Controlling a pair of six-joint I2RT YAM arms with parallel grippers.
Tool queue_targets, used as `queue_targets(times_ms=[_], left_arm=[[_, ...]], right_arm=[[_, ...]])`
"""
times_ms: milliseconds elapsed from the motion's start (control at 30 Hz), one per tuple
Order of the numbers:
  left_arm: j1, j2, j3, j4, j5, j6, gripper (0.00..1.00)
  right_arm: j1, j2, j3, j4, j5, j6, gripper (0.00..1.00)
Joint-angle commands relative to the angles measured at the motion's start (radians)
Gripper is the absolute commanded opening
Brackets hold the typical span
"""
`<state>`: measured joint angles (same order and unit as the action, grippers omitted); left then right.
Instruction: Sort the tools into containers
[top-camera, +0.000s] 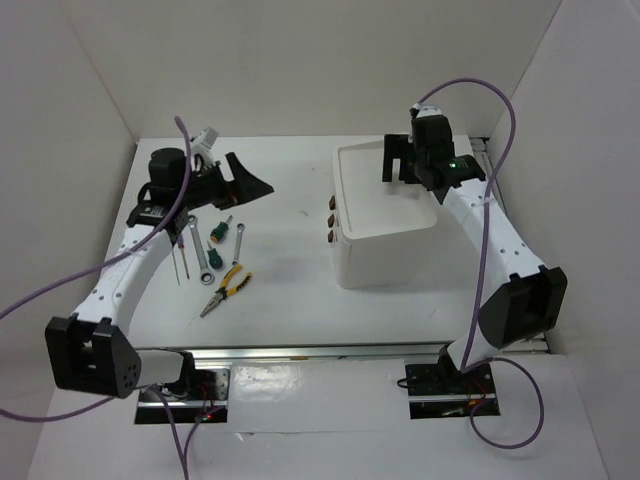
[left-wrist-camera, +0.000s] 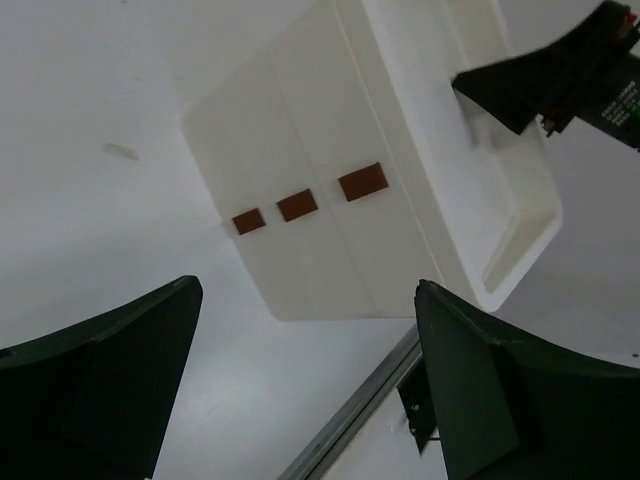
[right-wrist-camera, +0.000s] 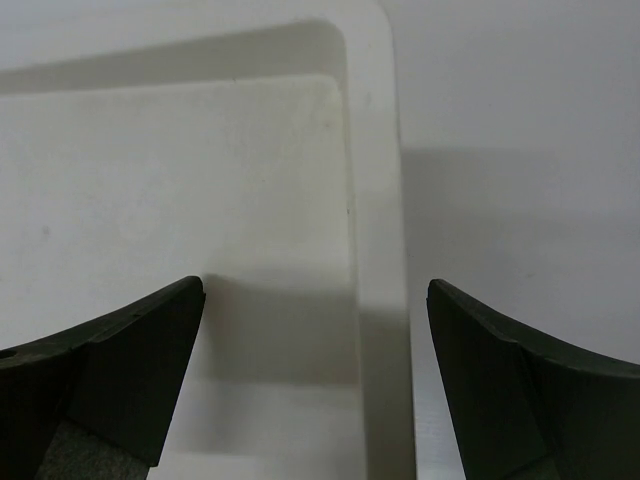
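Observation:
The tools lie in a loose group on the table at the left: two thin screwdrivers (top-camera: 182, 260) partly under my left arm, two silver wrenches (top-camera: 201, 252), two green-handled screwdrivers (top-camera: 224, 229) and yellow-black pliers (top-camera: 226, 288). The white drawer unit (top-camera: 385, 250) stands right of centre, its three red-brown handles (top-camera: 331, 218) facing left and all drawers shut. The left wrist view shows it (left-wrist-camera: 300, 270) too. My left gripper (top-camera: 250, 186) is open and empty above the table beyond the tools, aimed at the unit. My right gripper (top-camera: 397, 160) is open and empty over the top tray's (right-wrist-camera: 378, 200) far part.
White walls close in the table on the left, back and right. A metal rail (top-camera: 300, 352) runs along the near edge. Purple cables loop over both arms.

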<state>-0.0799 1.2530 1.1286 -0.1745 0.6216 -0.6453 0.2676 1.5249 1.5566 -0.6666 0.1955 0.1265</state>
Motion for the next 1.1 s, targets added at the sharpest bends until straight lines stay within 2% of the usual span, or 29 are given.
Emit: queue_targets(times_ms=[0, 133, 367, 433, 467, 567, 800, 900, 933, 967, 1067], left_arm=[[-0.075, 0.074, 0.013, 0.237, 0.126, -0.085, 1.00], [-0.135, 0.192, 0.022, 0.383, 0.150, -0.148, 1.00], [-0.258, 0.482, 0.105, 0.608, 0.175, -0.301, 0.88], [-0.271, 0.560, 0.073, 0.750, 0.240, -0.384, 0.79], [-0.271, 0.586, 0.057, 0.924, 0.251, -0.492, 0.78], [-0.271, 0.664, 0.028, 1.160, 0.276, -0.637, 0.78], [-0.290, 0.683, 0.008, 1.216, 0.276, -0.671, 0.75], [-0.290, 0.683, 0.017, 1.228, 0.276, -0.680, 0.64], [-0.290, 0.683, 0.017, 1.228, 0.276, -0.680, 0.52], [-0.300, 0.674, 0.008, 1.239, 0.276, -0.689, 0.46], [-0.310, 0.665, -0.013, 1.250, 0.276, -0.689, 0.46]], right_arm=[[0.010, 0.003, -0.021, 0.068, 0.067, 0.022, 0.99], [0.019, 0.003, -0.030, 0.079, 0.099, 0.031, 0.99], [0.048, 0.003, -0.021, 0.059, 0.142, 0.032, 0.99], [0.048, 0.003, -0.021, 0.048, 0.151, 0.032, 0.99], [0.048, 0.003, -0.021, 0.048, 0.151, 0.032, 0.99], [0.058, 0.003, -0.021, 0.048, 0.160, 0.032, 0.99], [0.058, -0.017, -0.043, 0.058, 0.170, 0.022, 0.99], [0.058, -0.017, -0.043, 0.058, 0.170, 0.022, 0.99], [0.058, -0.017, -0.043, 0.058, 0.170, 0.022, 0.99], [0.058, -0.017, -0.043, 0.058, 0.170, 0.022, 0.99], [0.058, -0.017, -0.052, 0.058, 0.170, 0.022, 0.99]])
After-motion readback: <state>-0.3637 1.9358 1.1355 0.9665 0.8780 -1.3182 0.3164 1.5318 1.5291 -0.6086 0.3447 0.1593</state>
